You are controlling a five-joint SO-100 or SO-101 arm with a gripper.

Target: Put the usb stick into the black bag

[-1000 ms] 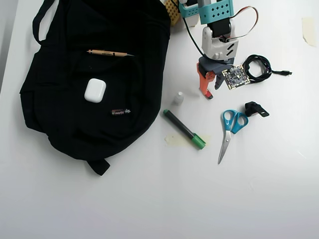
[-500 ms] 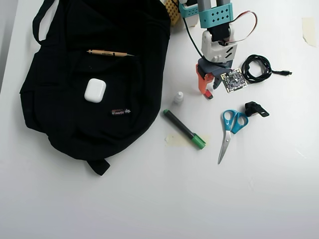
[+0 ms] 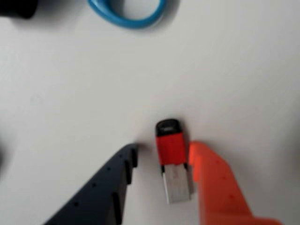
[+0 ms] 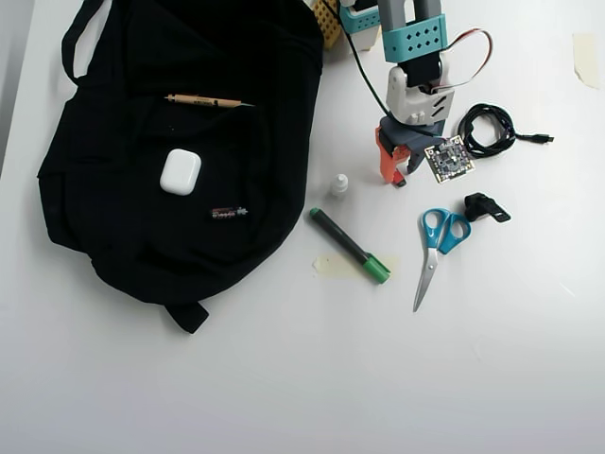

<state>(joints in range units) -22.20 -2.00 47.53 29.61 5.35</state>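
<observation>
In the wrist view the jaws (image 3: 161,157) are cut off at the bottom edge and slightly blurred: a dark finger at left, an orange one at right, set narrowly apart. The usb stick (image 3: 172,159) lies flat on the white surface (image 3: 70,93) between them, its glossy red body touching the orange finger, its metal end pointing toward the camera, a gap left at the dark finger. Beyond, a blue scissors (image 3: 127,13) loop is cropped. From overhead the arm partly hides the stick; the soft black bag (image 4: 180,142) lies well left.
</observation>
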